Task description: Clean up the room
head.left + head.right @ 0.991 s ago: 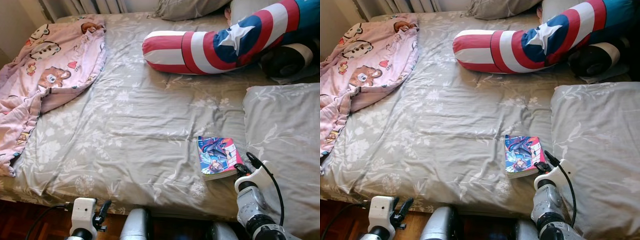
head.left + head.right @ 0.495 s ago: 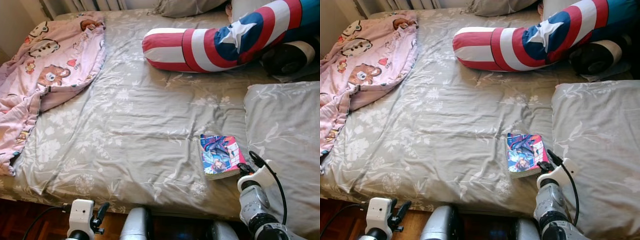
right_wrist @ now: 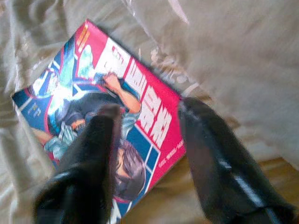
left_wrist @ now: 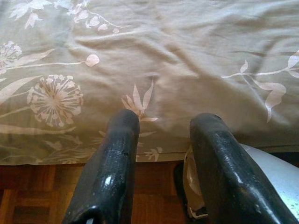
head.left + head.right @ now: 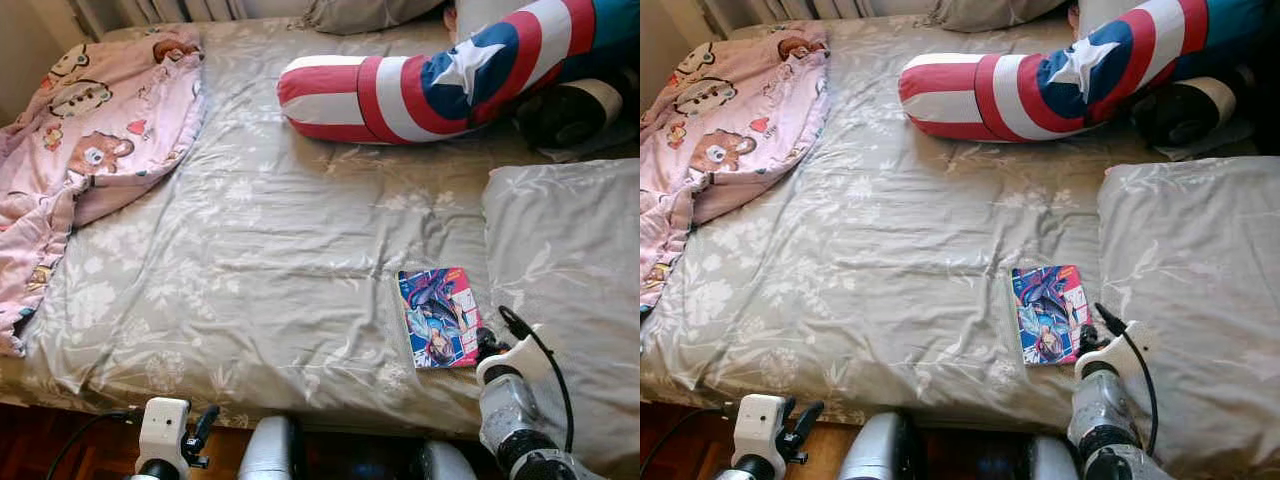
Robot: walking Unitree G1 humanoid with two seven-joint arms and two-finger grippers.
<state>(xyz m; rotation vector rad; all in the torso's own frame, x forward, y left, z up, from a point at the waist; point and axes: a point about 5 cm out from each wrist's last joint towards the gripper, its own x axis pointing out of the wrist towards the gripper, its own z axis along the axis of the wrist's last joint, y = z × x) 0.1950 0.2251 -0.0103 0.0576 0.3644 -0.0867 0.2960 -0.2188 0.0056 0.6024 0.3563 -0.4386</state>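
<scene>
The bed (image 5: 260, 260) holds a comic book (image 5: 438, 317), pillow (image 5: 565, 260), bolster (image 5: 400, 90) and pink blanket (image 5: 90, 130).

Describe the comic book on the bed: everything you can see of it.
The comic book is a thin paperback with a glossy cover in red, blue and white, showing drawn figures and white lettering. It lies flat and closed, face up, on the grey floral bedsheet near the bed's front edge, beside the grey pillow. The right gripper, fingers open, hovers just above it.

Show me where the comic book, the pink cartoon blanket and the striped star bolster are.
comic book (image 5: 439, 317), left eye view, middle of its cover
pink cartoon blanket (image 5: 95, 125), left eye view, its upper spread
striped star bolster (image 5: 1040, 88), right eye view, its middle
</scene>
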